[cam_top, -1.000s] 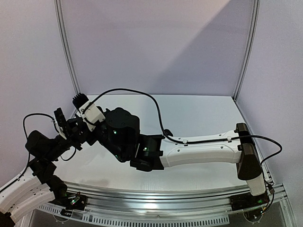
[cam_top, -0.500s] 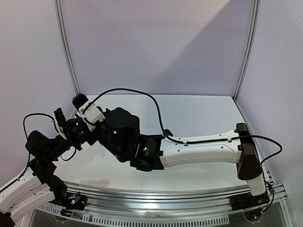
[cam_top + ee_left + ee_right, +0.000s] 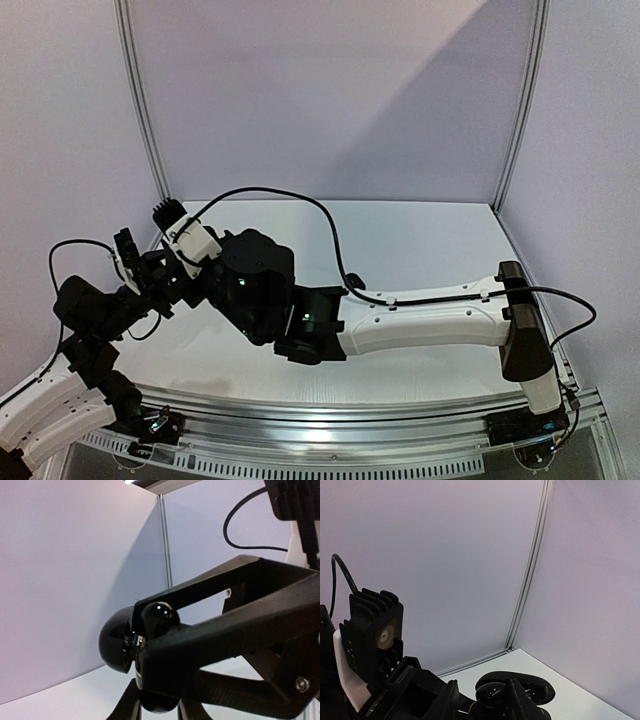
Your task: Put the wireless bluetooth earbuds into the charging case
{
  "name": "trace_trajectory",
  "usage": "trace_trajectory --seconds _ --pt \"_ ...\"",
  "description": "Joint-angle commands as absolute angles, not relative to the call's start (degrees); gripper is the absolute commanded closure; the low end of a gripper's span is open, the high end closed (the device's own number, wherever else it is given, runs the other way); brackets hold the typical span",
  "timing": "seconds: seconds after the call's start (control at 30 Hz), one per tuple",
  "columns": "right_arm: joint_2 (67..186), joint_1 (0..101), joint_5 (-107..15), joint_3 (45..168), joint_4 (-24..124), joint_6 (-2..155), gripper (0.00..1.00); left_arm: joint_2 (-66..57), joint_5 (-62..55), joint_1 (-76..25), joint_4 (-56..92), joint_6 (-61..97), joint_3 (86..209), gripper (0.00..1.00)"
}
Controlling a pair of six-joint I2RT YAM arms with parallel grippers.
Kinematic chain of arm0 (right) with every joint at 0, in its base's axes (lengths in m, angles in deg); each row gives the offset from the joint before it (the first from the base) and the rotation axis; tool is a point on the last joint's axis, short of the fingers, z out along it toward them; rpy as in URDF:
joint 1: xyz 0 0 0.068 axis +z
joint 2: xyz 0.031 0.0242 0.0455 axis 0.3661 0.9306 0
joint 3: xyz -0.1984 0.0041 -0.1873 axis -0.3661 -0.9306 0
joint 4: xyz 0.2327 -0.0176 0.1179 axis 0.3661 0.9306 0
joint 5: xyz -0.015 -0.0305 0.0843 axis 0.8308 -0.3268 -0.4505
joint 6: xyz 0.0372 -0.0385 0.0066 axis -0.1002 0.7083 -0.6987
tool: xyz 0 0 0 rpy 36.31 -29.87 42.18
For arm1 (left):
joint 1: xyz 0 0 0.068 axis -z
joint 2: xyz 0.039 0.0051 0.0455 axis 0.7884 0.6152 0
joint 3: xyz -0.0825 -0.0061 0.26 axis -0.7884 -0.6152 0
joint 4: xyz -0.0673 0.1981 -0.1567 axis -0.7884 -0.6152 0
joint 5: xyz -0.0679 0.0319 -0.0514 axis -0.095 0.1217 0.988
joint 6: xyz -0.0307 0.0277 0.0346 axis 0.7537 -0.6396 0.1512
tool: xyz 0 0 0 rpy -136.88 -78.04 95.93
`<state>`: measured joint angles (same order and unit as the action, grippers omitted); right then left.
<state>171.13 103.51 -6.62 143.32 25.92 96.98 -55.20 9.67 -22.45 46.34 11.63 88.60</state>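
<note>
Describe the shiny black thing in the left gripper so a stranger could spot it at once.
Over the left side of the white table, the two arms meet in the air. Pinched at the tip of the left gripper is a charging case: glossy, black and rounded like a pebble, unlike the matte, angular fingers gripping it.

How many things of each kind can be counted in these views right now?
Glossy black charging case: 1, between the two hands
Robot hands: 2, the left hand and the right hand
Earbuds that can be told apart from the case: 0
Total: 3
</note>
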Motion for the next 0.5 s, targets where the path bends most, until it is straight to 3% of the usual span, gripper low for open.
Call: trace_trajectory --seconds 0.0,0.47 --pt "169.42 102.90 -3.17 144.63 25.20 98.33 0.67 -55.72 11.27 -22.24 48.48 11.60 89.95 1.00" --pt "169.45 103.02 -2.31 144.88 24.71 99.06 0.68 -55.81 11.40 -22.24 48.39 11.63 89.95 1.00"
